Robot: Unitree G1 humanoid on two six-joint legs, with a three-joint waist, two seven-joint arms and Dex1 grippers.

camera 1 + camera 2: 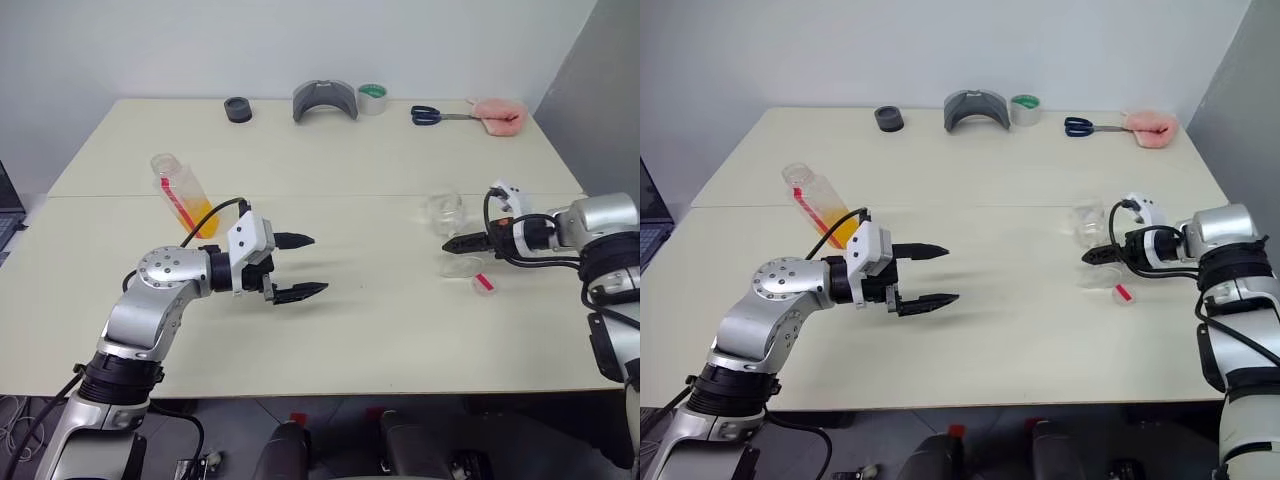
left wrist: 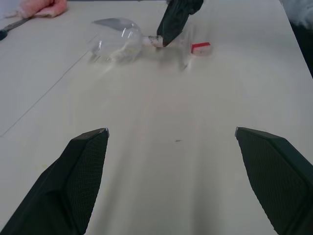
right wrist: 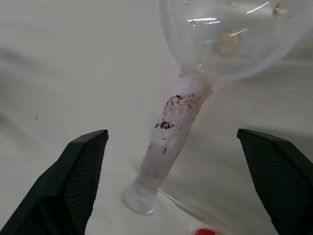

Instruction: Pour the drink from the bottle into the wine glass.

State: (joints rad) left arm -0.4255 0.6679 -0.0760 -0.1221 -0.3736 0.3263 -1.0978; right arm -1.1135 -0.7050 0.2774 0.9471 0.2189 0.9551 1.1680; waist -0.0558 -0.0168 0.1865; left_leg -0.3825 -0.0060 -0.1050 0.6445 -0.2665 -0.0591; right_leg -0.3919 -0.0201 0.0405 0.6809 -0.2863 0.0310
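Note:
The bottle (image 1: pixel 185 200) stands uncapped at the left of the table (image 1: pixel 380 340), with the orange drink (image 1: pixel 203 222) low inside it. My left gripper (image 1: pixel 318 264) hovers open and empty to the right of the bottle, pointing right. The wine glass (image 1: pixel 443 210) lies on its side at the right, bowl away from me and foot (image 1: pixel 460 267) nearer. My right gripper (image 3: pixel 172 132) is open, and its fingers straddle the glass stem (image 3: pixel 171 142) without closing on it. A small pink-red cap (image 1: pixel 483 283) lies beside the foot.
Along the far edge sit a black roll (image 1: pixel 238 110), a grey curved piece (image 1: pixel 325 101), a tape roll (image 1: pixel 372 98), scissors (image 1: pixel 432 115) and a pink cloth (image 1: pixel 500 115). A seam runs across the table between the far objects and the grippers.

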